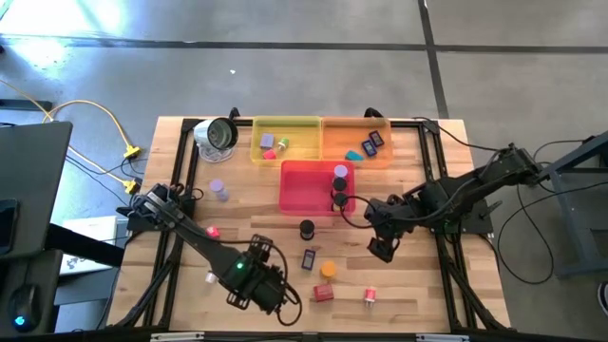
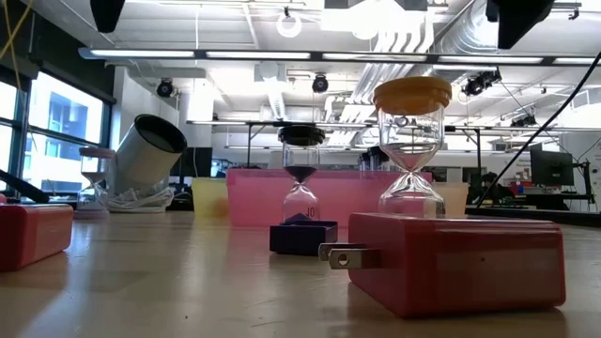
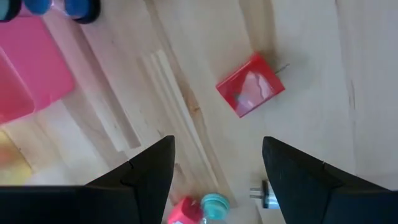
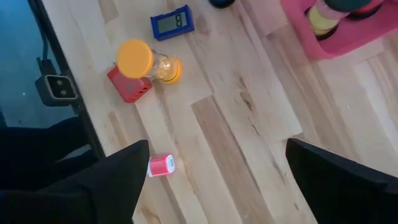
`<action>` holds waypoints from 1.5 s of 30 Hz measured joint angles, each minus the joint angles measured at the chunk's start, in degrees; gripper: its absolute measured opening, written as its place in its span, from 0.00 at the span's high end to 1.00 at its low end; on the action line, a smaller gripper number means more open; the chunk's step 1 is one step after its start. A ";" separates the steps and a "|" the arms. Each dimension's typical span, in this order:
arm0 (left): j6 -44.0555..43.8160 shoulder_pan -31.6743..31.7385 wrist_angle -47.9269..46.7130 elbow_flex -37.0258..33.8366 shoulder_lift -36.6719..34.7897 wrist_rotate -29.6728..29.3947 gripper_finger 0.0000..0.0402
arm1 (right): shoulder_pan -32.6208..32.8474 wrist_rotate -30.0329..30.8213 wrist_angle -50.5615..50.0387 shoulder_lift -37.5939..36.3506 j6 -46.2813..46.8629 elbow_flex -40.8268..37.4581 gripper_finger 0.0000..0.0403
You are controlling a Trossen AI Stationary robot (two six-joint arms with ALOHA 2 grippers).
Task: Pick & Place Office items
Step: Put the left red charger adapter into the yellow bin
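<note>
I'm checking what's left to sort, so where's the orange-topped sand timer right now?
In the high view the orange-topped sand timer stands on bare table near the front edge, right beside the red block and near the small blue display piece.

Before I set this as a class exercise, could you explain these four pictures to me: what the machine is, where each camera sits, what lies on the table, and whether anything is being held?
It is a robot with two dark jointed arms at a light wooden table. One picture looks straight down, one looks level across the tabletop, and two come from cameras on the wrists. The left claw hangs near the front edge and the right claw right of centre; both are open and hold nothing. At the back lie translucent yellow, orange and pink plastic trays with small pieces inside. Loose on the wood are little sand timers, such as an orange-capped one beside a red plug-in block, and a small blue digital display.
</note>
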 joint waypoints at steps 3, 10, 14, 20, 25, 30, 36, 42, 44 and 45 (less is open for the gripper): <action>0.52 -0.05 -0.01 0.00 0.00 0.24 0.42 | -0.01 1.09 0.01 0.00 -0.34 0.00 0.09; 2.56 -0.20 0.69 0.00 0.00 -3.33 0.38 | -0.01 1.08 -0.01 -0.02 -1.39 -0.02 0.09; 2.44 -0.15 1.88 0.00 0.00 -6.51 0.25 | -0.01 1.08 -0.01 -0.02 -1.60 0.00 0.09; -3.27 -0.06 2.16 0.00 0.00 -4.06 0.03 | -0.01 1.38 -0.01 -0.04 -2.35 0.00 0.09; -9.38 -0.02 2.14 0.00 0.00 -3.00 0.02 | -0.01 2.56 -0.01 -0.04 -2.88 0.00 0.09; -6.29 -0.02 0.57 0.00 0.00 -8.97 0.03 | -0.01 2.59 -0.01 -0.04 -2.89 0.00 0.09; 0.30 -0.22 0.00 -0.50 -0.02 -11.12 0.03 | -0.01 2.59 0.85 -0.04 -2.88 -0.01 0.09; 7.08 -1.53 2.80 -0.68 0.24 -5.87 0.03 | -0.01 2.43 1.85 -0.04 -2.81 -0.02 0.09; 8.25 -2.08 4.25 -1.12 0.39 -4.26 0.03 | -0.01 2.42 2.12 -0.04 -2.77 -0.01 0.09; 8.70 -2.29 5.27 -1.87 0.34 -3.55 0.03 | -0.01 2.42 2.18 -0.04 -2.75 -0.02 0.09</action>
